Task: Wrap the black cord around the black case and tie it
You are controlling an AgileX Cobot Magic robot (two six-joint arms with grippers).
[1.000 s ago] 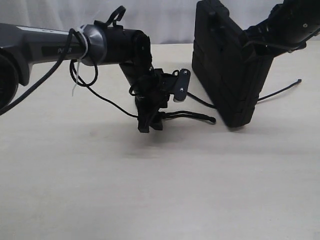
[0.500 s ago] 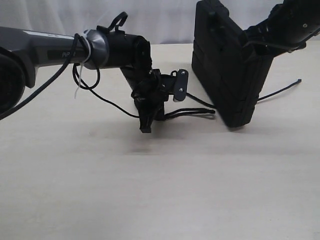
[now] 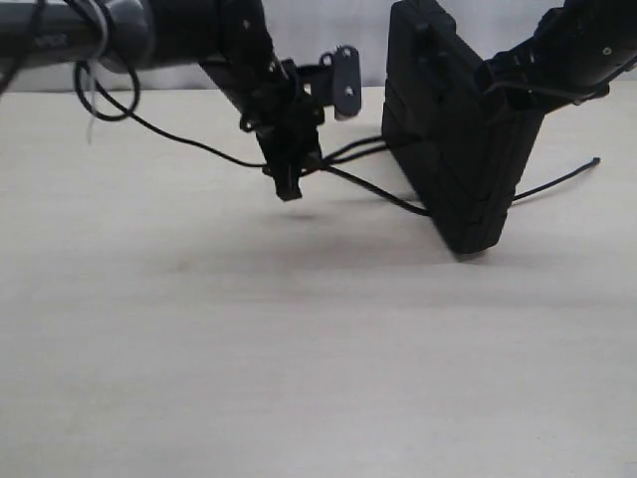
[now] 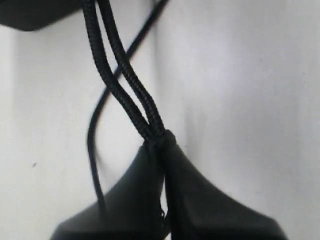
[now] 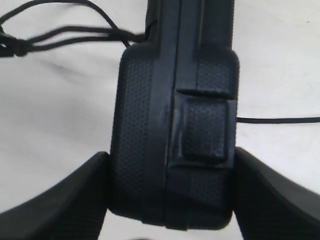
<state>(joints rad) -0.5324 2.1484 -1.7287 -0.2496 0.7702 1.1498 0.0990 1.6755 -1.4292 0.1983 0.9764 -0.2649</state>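
The black case (image 3: 453,129) stands tilted on one corner at the back right of the table, and my right gripper (image 5: 170,200) is shut on its edge (image 5: 175,125), one finger on each face. My left gripper (image 3: 291,181) hangs above the table to the left of the case, shut on the black cord (image 3: 348,154). Two braided strands of the cord (image 4: 125,80) stick out loose from the closed fingertips toward the case. A further strand (image 3: 383,197) passes low toward the case's bottom corner. The cord's tail (image 3: 562,179) lies on the table to the right of the case.
The beige tabletop (image 3: 299,358) stretches toward the camera. A smooth arm cable (image 3: 189,144) sags from the left arm down to the wrist. A pale wall runs behind the table's far edge.
The left gripper has shut on the cord and risen from near the tabletop, moving up and back. The cord strands now hang loose toward the case. The right arm and case have stayed put.
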